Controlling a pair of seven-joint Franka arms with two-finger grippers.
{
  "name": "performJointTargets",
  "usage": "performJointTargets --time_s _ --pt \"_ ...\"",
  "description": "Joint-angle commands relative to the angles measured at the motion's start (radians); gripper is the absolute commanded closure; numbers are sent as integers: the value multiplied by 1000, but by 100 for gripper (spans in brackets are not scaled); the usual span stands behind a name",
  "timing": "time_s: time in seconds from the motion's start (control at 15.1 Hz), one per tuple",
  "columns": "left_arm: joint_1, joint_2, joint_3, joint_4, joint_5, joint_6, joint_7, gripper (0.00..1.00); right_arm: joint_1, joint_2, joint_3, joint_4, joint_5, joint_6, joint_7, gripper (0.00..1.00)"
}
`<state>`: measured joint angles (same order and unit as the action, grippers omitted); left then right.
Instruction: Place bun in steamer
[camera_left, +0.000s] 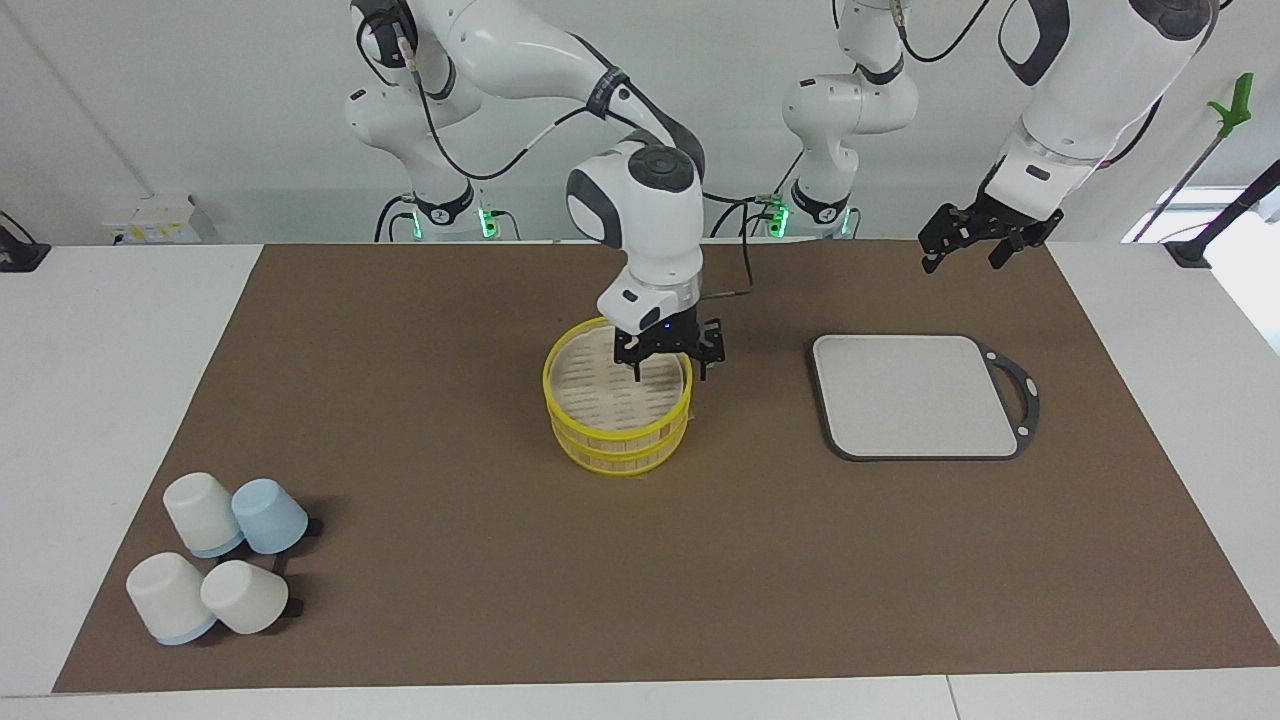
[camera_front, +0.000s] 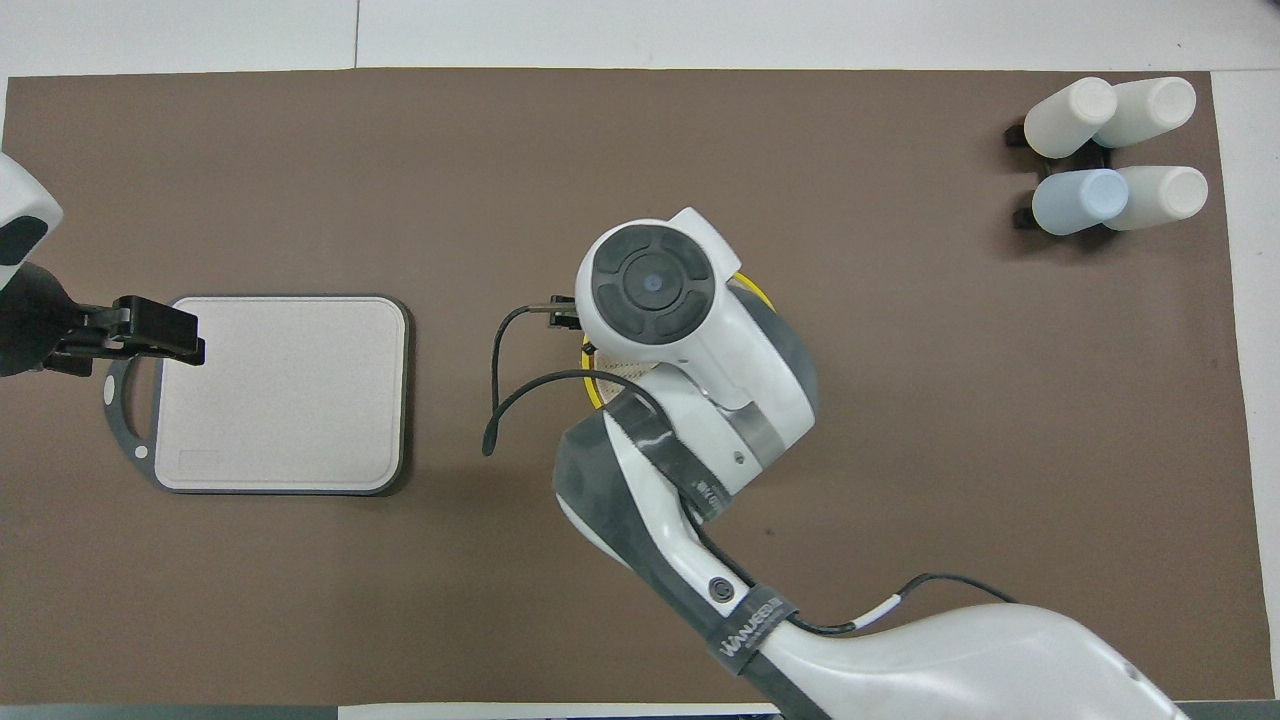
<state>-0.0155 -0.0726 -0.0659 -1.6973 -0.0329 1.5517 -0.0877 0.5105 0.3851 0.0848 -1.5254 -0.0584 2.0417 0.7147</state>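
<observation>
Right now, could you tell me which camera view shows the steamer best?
The facing view: the steamer shows its yellow rims, slatted side and top, with the right gripper above its rim. The overhead view shows only a yellow sliver, because the right arm covers it.

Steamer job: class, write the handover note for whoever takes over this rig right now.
Right gripper: open, moving above the steamer in the middle of the mat, both fingers higher than its rim.
Left gripper: waiting, raised over the handle end of the grey board.
Bun: not visible in either view; the right arm hides most of the steamer from above.
Done: cannot be confirmed.
Left: find the bun and check that it lies in the steamer.
</observation>
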Motion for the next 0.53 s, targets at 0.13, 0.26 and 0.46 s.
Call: performJointTargets --time_s 0.13,0.26,0.46 --pt "9 -7 -6 5 -15 2 22 0 -217 -181 13 -19 55 -260 -148 0" --pt "8 -6 -6 7 -12 2 20 0 -298 -238 12 -28 55 -381 -288 0" --pt "9 -7 -6 7 -9 2 22 0 -406 -290 9 -41 57 -478 -429 0"
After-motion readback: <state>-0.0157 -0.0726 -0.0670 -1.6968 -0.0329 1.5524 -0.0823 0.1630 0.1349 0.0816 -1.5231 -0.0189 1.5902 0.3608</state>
